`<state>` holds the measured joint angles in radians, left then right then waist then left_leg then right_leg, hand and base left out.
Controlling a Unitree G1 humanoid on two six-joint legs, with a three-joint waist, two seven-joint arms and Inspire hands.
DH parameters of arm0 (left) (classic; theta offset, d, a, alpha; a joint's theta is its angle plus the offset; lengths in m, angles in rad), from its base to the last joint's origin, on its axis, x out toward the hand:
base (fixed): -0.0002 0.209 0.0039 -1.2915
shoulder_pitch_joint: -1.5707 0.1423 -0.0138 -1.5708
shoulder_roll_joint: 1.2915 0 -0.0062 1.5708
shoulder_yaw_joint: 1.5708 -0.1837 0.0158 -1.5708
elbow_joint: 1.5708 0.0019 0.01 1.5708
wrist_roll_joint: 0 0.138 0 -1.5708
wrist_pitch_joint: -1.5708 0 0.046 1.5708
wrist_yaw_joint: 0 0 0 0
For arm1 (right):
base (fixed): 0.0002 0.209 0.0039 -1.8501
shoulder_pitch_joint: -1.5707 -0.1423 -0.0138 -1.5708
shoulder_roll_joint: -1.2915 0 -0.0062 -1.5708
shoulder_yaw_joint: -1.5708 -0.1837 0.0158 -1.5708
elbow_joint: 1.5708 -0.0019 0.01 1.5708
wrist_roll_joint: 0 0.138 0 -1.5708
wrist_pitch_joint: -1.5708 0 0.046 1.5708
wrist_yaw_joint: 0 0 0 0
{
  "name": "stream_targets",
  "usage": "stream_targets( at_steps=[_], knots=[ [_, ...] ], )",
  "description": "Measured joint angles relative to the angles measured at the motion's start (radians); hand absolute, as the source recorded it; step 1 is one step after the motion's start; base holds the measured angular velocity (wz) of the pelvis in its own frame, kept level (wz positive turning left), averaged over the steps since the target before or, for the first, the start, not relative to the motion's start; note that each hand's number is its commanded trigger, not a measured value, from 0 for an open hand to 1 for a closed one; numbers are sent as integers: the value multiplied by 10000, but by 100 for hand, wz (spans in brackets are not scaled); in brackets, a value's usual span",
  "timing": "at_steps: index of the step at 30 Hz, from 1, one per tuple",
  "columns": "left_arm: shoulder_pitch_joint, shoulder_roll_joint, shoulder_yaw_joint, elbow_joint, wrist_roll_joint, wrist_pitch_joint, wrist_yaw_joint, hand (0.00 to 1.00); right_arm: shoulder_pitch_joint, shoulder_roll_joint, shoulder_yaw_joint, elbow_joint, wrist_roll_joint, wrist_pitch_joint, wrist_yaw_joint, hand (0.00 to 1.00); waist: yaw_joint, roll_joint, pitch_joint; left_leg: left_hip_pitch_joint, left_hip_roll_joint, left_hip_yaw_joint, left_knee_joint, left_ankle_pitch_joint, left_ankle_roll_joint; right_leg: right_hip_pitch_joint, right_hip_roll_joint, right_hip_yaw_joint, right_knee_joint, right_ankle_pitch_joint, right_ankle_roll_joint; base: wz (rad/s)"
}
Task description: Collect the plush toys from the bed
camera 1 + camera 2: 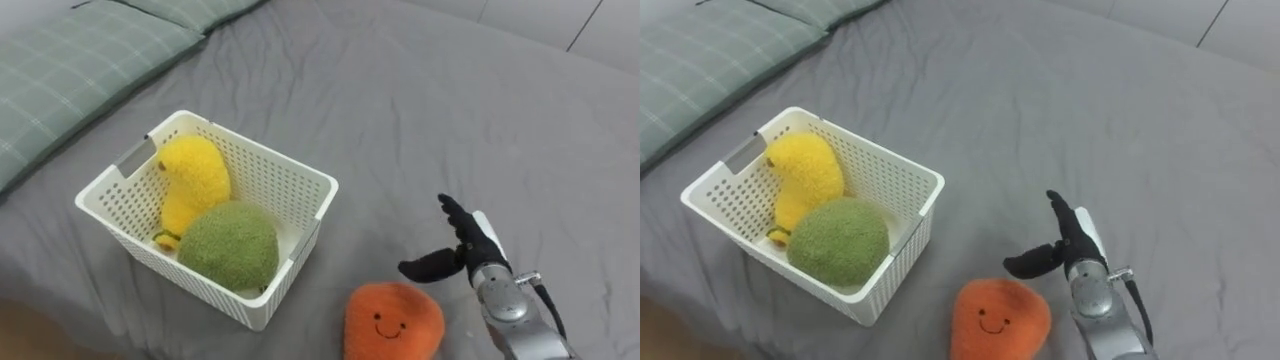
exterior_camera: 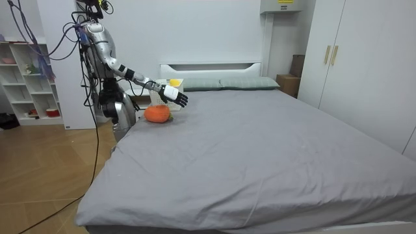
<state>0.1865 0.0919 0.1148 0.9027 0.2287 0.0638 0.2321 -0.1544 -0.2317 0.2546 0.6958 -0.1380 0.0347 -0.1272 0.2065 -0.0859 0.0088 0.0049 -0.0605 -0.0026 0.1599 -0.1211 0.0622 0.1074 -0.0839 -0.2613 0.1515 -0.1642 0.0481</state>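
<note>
An orange plush toy [image 1: 392, 322] with a smiling face lies on the grey bed [image 1: 420, 110], near the front edge. My right hand [image 1: 467, 246] hovers just right of and above it, open with fingers spread, touching nothing. Left of them stands a white perforated basket [image 1: 289, 192] holding a yellow plush toy [image 1: 192, 180] and a green round plush toy [image 1: 229, 246]. In the room view I stand at the bed's side with my right hand [image 2: 176, 95] stretched over the orange toy [image 2: 157, 114], the basket [image 2: 174, 82] behind it.
Green checked pillows [image 1: 70, 70] lie at the head of the bed, to the left of the basket. Wide grey sheet stretches to the right. A white shelf [image 2: 29, 84] and wardrobe [image 2: 361, 62] stand around the bed.
</note>
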Motion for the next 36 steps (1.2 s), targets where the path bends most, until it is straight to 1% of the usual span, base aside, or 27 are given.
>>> stream_targets(
  at_steps=[3, 6, 8, 10, 12, 15, 17, 18, 19, 20, 21, 22, 23, 26, 28, 33, 36],
  knots=[
    [5, 12, -16, 39, -13, -26, 32, 0, 3, 135, 345, 885, -209, 20, 94, 0, 211, -44, -6, 9, -2, 1, -22, 0, 1, 3, -1, 13, 0, 0, 0, 0],
    [30, 86, -219, 205, -13, -35, 37, 0, -5, 334, 422, 1290, -213, 24, 203, 0, 266, -43, 0, -134, -16, -94, 24, -22, 0, -15, 4, -46, -6, 0, 0, 9],
    [43, 97, -229, 293, -19, -33, 38, 0, -71, 382, 742, 1642, -205, -26, 199, 0, 315, -1, 30, -136, -22, -155, 56, -36, -10, -6, 6, -157, -11, 0, 0, 9],
    [49, 92, -229, 355, -12, -25, 49, 0, -76, 577, 986, 2279, -210, 12, 395, 0, 453, -13, 26, -150, -33, -280, 103, -47, -22, 40, 12, -280, -17, 0, 0, 14],
    [103, 84, -231, 374, 8, 2, 49, 0, -75, 675, 1087, 2420, -210, 24, 569, 0, 462, -12, 27, -235, -47, -380, 112, -54, -28, 42, 4, -439, -17, 0, 0, 17],
    [258, 87, -228, 350, 86, 26, 49, 0, -85, 680, 1155, 2465, -268, 22, 722, 0, 468, -28, 15, -375, -65, -527, 259, -88, -62, 15, 4, -588, -17, 0, 1, 15],
    [353, 98, -224, 350, 211, 93, 35, 0, -116, 674, 1152, 2558, -296, 33, 857, 0, 472, -69, -13, -450, -70, -587, 319, -89, -63, 10, 8, -685, -19, 0, 1, 13],
    [403, 92, -227, 350, 297, 188, 9, 0, -153, 678, 1157, 2673, -299, 38, 892, 0, 473, -79, -14, -458, -74, -632, 386, -97, -50, 41, 14, -731, -20, 0, 1, 9],
    [468, 87, -229, 352, 384, 242, -24, 0, -174, 676, 1156, 2731, -300, 92, 964, 0, 480, -79, -13, -456, -75, -651, 418, -110, -53, 81, 19, -739, -20, 0, 1, 8],
    [496, 87, -229, 352, 401, 253, -35, 0, -183, 676, 1156, 2742, -305, 103, 985, 0, 484, -82, -12, -455, -75, -658, 434, -117, -58, 92, 20, -745, -20, -1, 1, 5],
    [521, 90, -229, 372, 403, 310, -53, 0, -193, 675, 1156, 2765, -331, 103, 1038, 0, 485, -90, -5, -457, -75, -673, 457, -142, -99, 107, 21, -768, -20, -1, 1, 4],
    [538, 90, -232, 378, 403, 410, -70, 0, -204, 676, 1162, 2815, -343, 103, 1118, 0, 508, -97, -1, -457, -75, -689, 478, -144, -103, 124, 21, -801, -20, -2, 1, 5],
    [548, 90, -232, 384, 413, 436, -81, 0, -203, 674, 1165, 2841, -344, 104, 1172, 0, 522, -102, 2, -456, -76, -701, 494, -145, -105, 131, 21, -826, -20, -2, 2, 4],
    [588, 91, -221, 388, 548, 583, -190, 0, -201, 611, 1165, 2952, -359, 111, 1390, 0, 642, -108, 10, -465, -70, -705, 627, -196, -119, 131, 30, -833, -38, -22, -1, 0],
    [586, 88, -223, 387, 587, 613, -253, 0, -209, 578, 1167, 3105, -435, 111, 1539, 0, 772, -131, 10, -452, -77, -699, 643, -197, -121, 157, 35, -830, -159, -68, -25, 0],
    [581, 89, -225, 387, 582, 760, -287, 0, -253, 592, 1170, 3165, -468, 117, 1675, 0, 788, -155, 17, -462, -78, -713, 653, -167, -82, 228, 49, -899, -169, -88, -24, 4],
    [557, 89, -225, 380, 583, 770, -293, 0, -353, 597, 1159, 3151, -456, 155, 1762, 0, 738, -157, 25, -464, -73, -678, 653, -201, -99, 307, 61, -896, -211, -96, -18, 0]
  ],
)
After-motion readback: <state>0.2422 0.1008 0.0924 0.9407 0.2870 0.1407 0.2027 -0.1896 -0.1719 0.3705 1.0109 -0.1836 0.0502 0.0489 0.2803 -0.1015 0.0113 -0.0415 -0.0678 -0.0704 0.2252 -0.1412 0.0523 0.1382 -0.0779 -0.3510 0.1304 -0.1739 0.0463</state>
